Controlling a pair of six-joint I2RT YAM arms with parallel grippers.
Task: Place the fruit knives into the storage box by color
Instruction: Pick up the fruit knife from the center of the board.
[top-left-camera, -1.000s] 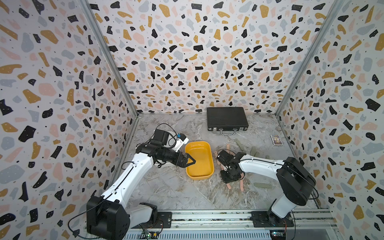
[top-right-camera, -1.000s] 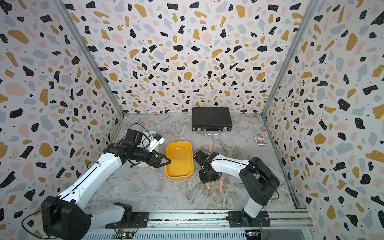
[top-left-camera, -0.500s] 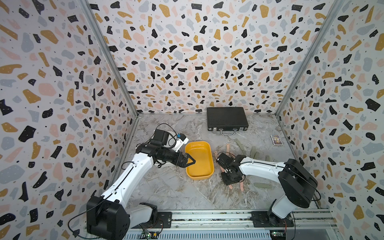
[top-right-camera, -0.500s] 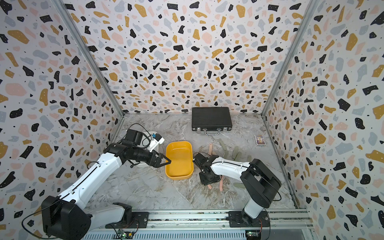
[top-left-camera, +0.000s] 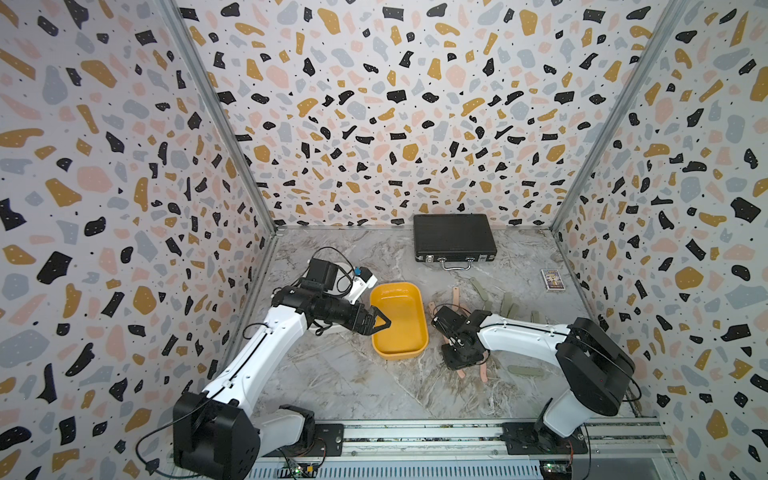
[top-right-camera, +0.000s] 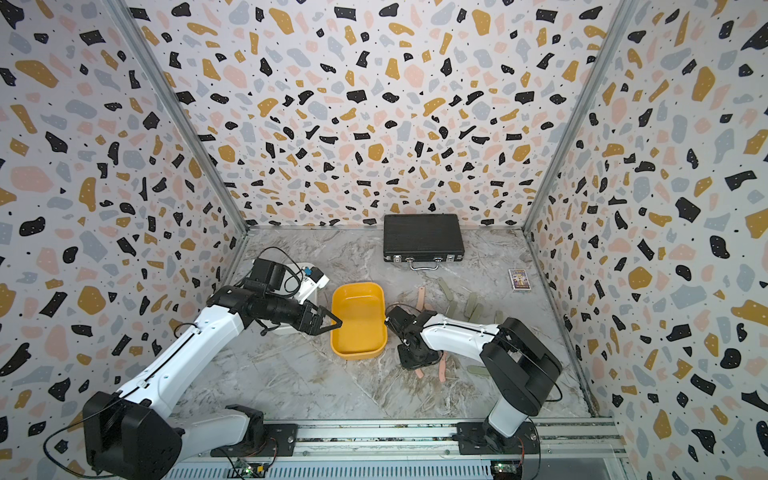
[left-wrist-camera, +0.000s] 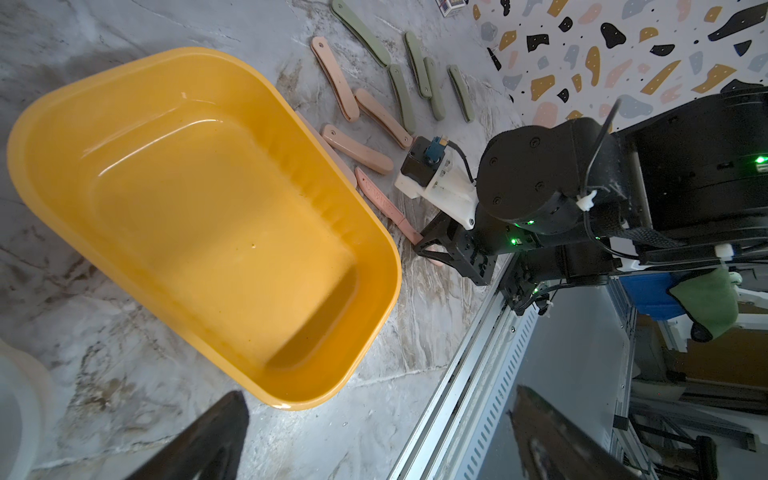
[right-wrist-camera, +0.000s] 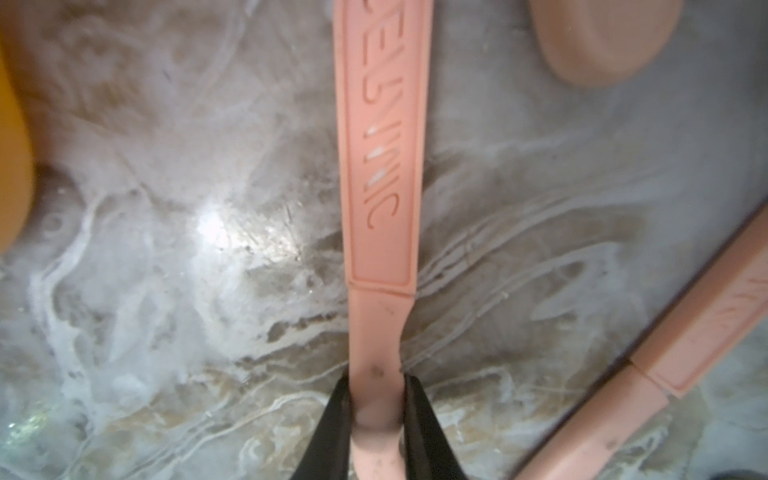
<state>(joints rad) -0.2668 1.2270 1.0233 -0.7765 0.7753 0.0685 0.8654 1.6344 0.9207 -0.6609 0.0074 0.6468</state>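
Marble tabletop (top-left-camera: 332, 382): fills the lower middle of both top views, walled in by speckled panels. Black case (top-left-camera: 454, 237): lies flat at the back, upper centre of the floor. Yellow tub (top-left-camera: 376, 340): centre of the frame, empty. White tub (left-wrist-camera: 18, 395): just left of the yellow one, mostly hidden under the left arm (only a pale edge shows in the left wrist view). Left claw (top-left-camera: 380, 326): hangs over the yellow tub's left rim, jaws spread wide, holding nothing. Right claw (right-wrist-camera: 376, 390): just right of the yellow tub, pinched onto the narrow end of a pink knife (right-wrist-camera: 380, 166), a finger against each edge; the knife runs out over the marble. Other pink knives (left-wrist-camera: 357, 148) and green knives (left-wrist-camera: 432, 87): loose on the tabletop right of the yellow tub. Small card box (top-left-camera: 552, 279): near the right wall.
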